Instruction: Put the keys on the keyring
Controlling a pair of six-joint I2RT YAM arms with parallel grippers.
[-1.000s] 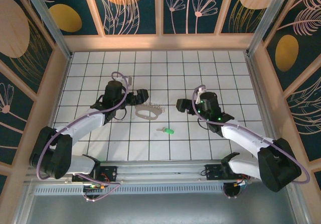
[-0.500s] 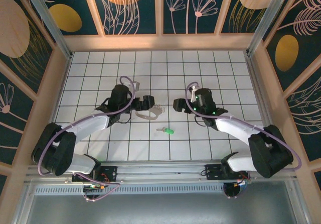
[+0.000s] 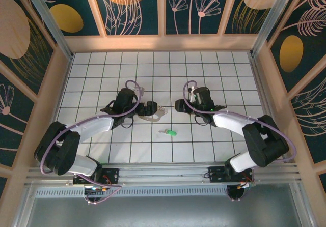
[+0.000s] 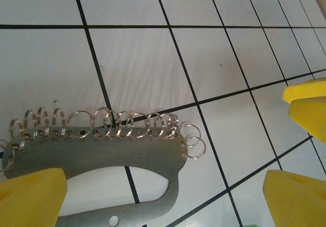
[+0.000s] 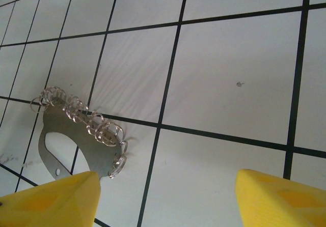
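While the keyring (image 3: 151, 114) lies flat on the white tiled table (image 3: 219, 66), a little left of the middle, the green-headed key (image 3: 171, 133) rests apart from it, at about 5 o'clock, and no jaw touches it. The key has not moved in the last second, and neither has the ring.

What has changed is the arms. The left gripper (image 3: 150, 108) has slid from the ring's 11 o'clock side to directly above it. In the left wrist view its yellow fingers (image 4: 30, 199) stand wide apart on both sides of the grey plate with its row of small split rings; I cannot tell if one of them already touches the metal. It is released and holds nothing.

The right gripper (image 3: 179, 105) has come closer from 3 o'clock. Its jaws also stand apart with only bare tile between them.

I judge that both arms are gathering at the ring first. The key is not yet picked, so the threading has not begun.
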